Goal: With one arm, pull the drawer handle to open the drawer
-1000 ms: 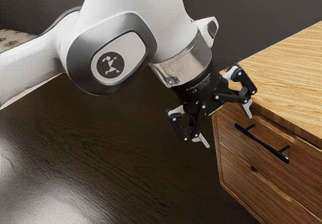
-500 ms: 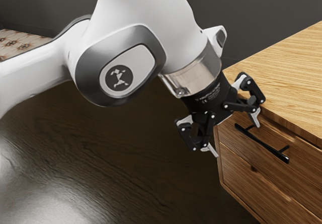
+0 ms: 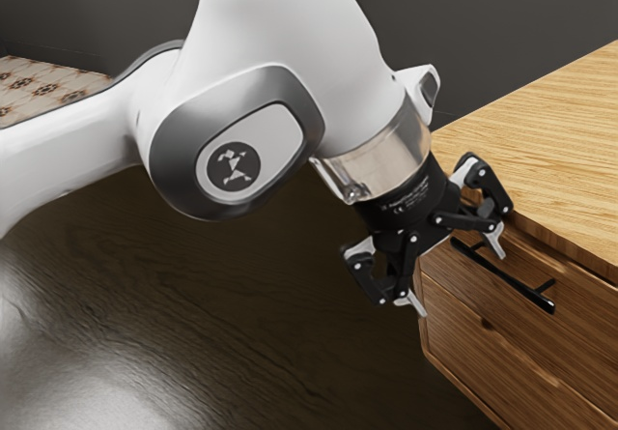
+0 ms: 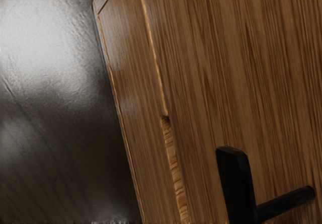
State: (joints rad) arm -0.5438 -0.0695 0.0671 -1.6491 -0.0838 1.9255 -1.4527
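A wooden cabinet [image 3: 541,150] stands at the exterior view's right, its top drawer [image 3: 579,290] flush with the lower drawer [image 3: 483,353] beneath it. A slim black bar handle [image 3: 507,275] runs across the top drawer's front. My gripper [image 3: 455,274] is open, hanging at the cabinet's near corner. One fingertip [image 3: 497,244] rests just above the handle's near end, while the other [image 3: 413,302] hangs off the cabinet's edge. In the wrist view the handle [image 4: 235,189] and one of its posts lie close under my hand against the drawer front [image 4: 241,58].
Dark glossy floor [image 3: 145,333] spreads under and behind the arm. A patterned surface [image 3: 39,82] lies at the far left. The lower drawer's front and the cabinet's bottom edge sit beside the handle in the wrist view.
My arm has moved right and downward, bringing the open gripper from beside the cabinet corner up to the near end of the handle. The drawer has not moved.
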